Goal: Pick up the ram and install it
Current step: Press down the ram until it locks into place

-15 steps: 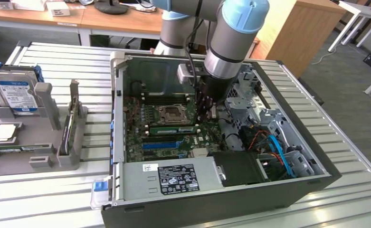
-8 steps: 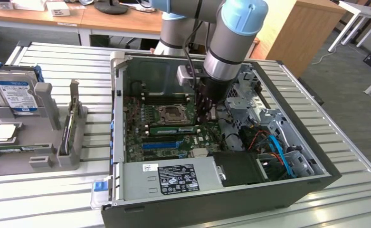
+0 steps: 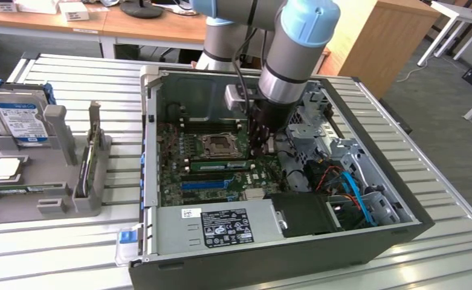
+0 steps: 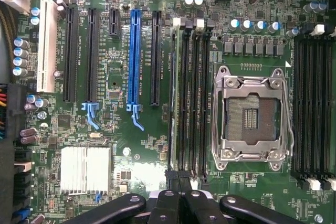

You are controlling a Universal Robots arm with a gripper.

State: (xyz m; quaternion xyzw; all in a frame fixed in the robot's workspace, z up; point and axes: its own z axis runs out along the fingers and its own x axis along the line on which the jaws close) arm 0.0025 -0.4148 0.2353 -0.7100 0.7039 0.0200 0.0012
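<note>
Exterior view
Case: open computer case [image 3: 356, 199] lies on its side on the slatted table [image 3: 74, 254], motherboard [image 3: 175, 175] facing up.
Arm: reaches down into the case, just beside the CPU socket [image 3: 218, 145], on the exterior view's right of it.
Gripper: gripper [image 3: 259, 151] is low over the board, fingers drawn together, nothing visibly held.
Ram: a green ram [image 3: 217, 165] lies seated in a slot just in front of the CPU socket, close to the gripper tip.
Holder: grey parts holder [image 3: 42, 181] with a hard drive [image 3: 22, 121] stands well apart from the case.

Wrist view
Gripper: gripper [image 4: 181, 203] is shut, directly over the end of the memory slots [image 4: 189, 98].
Slots: these lie between the CPU socket [image 4: 252, 114] and the blue expansion slot [image 4: 134, 59].
Ram: cannot tell whether a stick sits in them.
</note>
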